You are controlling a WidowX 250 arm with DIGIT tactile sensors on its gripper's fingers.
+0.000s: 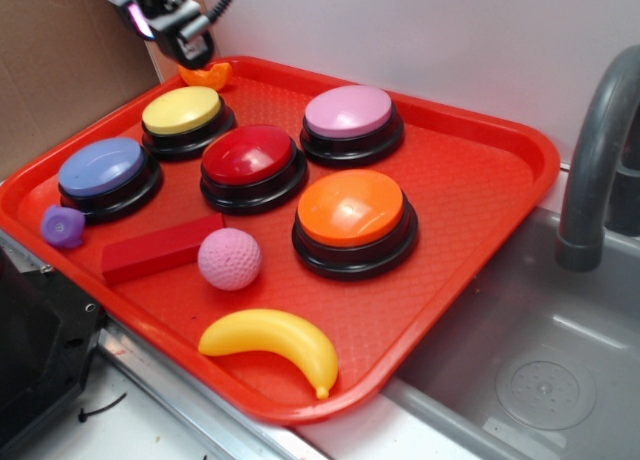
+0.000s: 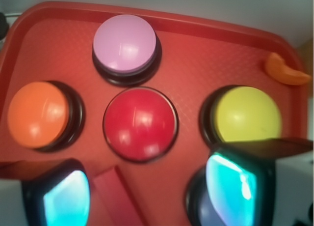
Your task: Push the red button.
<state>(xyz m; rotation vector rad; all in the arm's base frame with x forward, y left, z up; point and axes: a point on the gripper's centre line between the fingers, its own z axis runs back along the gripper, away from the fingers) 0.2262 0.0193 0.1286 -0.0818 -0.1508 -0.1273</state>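
Red tray [image 1: 480, 170] beside sink | red button [image 1: 250, 158] centre, untouched | gripper [image 2: 147, 196] aloft near tray's far corner, fingers spread, empty

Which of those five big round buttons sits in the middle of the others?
The red button, with the glossy dark red dome. The yellow, pink, orange and blue buttons are arranged around it on the tray.
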